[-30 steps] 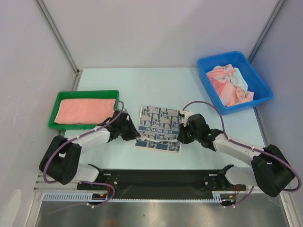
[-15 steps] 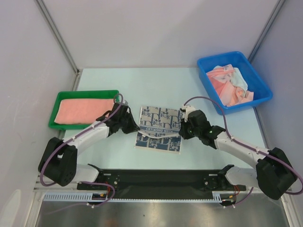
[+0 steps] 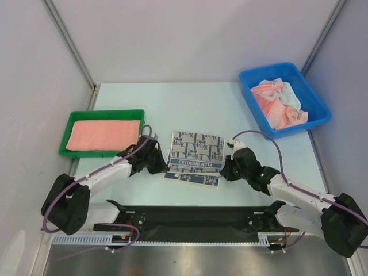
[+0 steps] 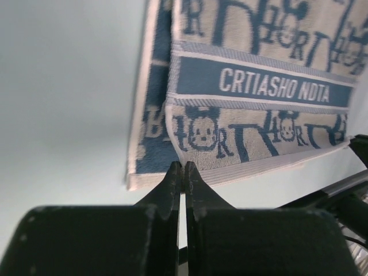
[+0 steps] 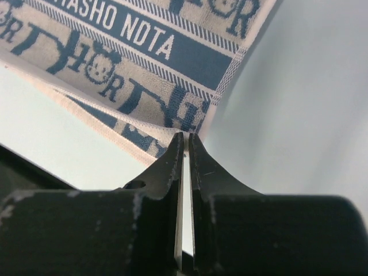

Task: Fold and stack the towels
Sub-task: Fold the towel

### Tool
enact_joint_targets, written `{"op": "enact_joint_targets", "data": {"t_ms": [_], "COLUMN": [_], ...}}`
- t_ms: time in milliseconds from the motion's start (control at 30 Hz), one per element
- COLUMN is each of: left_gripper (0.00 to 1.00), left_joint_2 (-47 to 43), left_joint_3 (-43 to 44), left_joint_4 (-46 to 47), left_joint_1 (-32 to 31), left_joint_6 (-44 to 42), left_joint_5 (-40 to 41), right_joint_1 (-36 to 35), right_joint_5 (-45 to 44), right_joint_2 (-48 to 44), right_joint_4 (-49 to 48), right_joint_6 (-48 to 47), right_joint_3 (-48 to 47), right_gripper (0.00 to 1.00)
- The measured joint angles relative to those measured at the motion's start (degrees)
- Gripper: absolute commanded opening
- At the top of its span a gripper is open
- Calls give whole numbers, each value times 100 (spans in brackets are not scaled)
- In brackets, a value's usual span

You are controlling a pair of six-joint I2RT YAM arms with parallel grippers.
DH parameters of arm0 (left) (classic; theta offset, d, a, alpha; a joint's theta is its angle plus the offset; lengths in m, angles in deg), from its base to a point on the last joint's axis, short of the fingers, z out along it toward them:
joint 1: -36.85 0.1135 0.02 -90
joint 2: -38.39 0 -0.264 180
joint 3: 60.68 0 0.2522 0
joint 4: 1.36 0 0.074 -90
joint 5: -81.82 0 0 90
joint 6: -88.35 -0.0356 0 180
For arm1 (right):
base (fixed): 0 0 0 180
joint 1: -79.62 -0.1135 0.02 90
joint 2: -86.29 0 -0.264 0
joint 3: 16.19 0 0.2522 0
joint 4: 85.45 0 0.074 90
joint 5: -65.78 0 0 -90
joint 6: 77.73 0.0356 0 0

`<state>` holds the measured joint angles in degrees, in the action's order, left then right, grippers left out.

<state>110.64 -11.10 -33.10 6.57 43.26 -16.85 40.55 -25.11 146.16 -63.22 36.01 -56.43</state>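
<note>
A navy-and-white patterned towel (image 3: pixel 194 154) lies folded at the table's middle, its upper layer (image 4: pixel 253 86) resting on a lower layer (image 4: pixel 150 129) that peeks out at the left and near edges. My left gripper (image 3: pixel 165 167) is shut on the upper layer's near-left corner (image 4: pixel 183 167). My right gripper (image 3: pixel 223 172) is shut on the towel's near-right corner (image 5: pixel 186 136). A salmon-pink towel (image 3: pixel 104 133) lies flat in the green tray (image 3: pixel 64 150). More towels (image 3: pixel 280 103), pink and white, sit crumpled in the blue bin (image 3: pixel 253 98).
The green tray stands at the left, the blue bin at the back right. A black rail (image 3: pixel 195 217) with the arm bases runs along the near edge. Bare pale table (image 3: pixel 172 106) stretches behind the patterned towel.
The left jaws have closed on the towel's corner and the right jaws have tightened. Both grippers went away from the bases and came back, and the upper layer now lies flatter.
</note>
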Motion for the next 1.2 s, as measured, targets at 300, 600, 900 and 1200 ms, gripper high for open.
{"op": "enact_joint_targets", "data": {"t_ms": [300,600,900,1200], "left_gripper": [0,1,0,0], "left_joint_2": [39,-2,-22,2], "left_joint_3": [-109,518,-468,-566], "left_joint_4": [-122,-588,-319,-57], "left_joint_1": [-9,-13,-68,-98], "left_joint_6": [-184,-442,-396,-385], "left_joint_5": [280,680,415,389], "right_joint_1": [-90,-256,-855,-872], "right_joint_5": [398,413,479,345], "right_joint_2": [-173,-256,-105,-271], "right_joint_4": [-411,-210,-778,-874], "right_joint_6": [387,470,1167,1360], "right_joint_3": [404,-192,970,1008], "right_gripper": [0,0,1,0]}}
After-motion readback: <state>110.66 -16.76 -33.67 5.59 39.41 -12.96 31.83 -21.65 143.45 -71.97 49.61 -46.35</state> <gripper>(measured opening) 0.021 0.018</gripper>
